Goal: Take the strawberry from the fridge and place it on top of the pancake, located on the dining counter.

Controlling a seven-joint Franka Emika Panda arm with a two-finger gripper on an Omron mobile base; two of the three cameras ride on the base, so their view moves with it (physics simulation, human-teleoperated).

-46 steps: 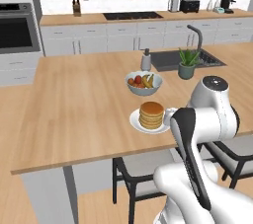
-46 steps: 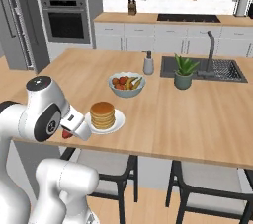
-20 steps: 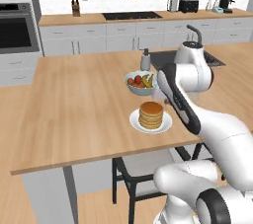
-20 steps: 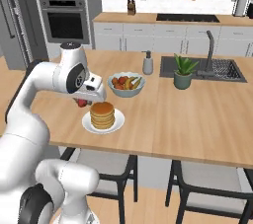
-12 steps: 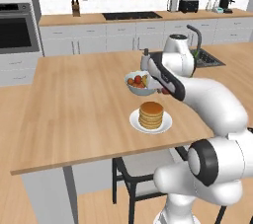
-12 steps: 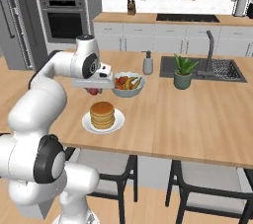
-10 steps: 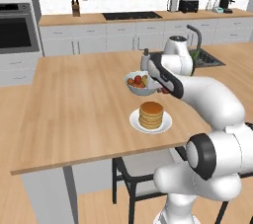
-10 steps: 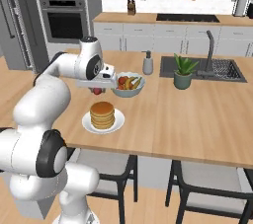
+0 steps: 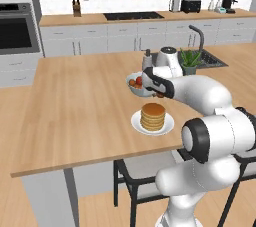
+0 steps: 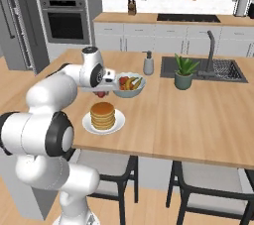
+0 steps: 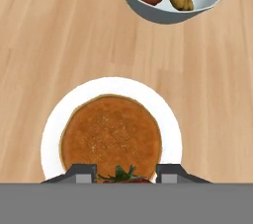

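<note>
Red berry flesh with a green leafy cap shows between the two dark tips in my hand view: the strawberry sits pinched in the end effector, whose jaws are closed on it; I see the same small red spot under the hand from the right base view. From my seat the end effector hangs above the surface, high over the pancake stack; it is clear of the stack and the fruit bowl; the berry is in the air, not yet resting on anything.

The pancake stack lies on a white plate near the front edge of the light-wood surface, roughly midway along it in the left base view; in the hand view the stack sits just beyond the finger tips, with the bowl farther off at the top edge, holding orange-red fruit and bananas. The bowl stands just behind the plate, apart from it. Toward the far side of the surface I see a soap dispenser, a potted plant and a sink with a tall tap.
</note>
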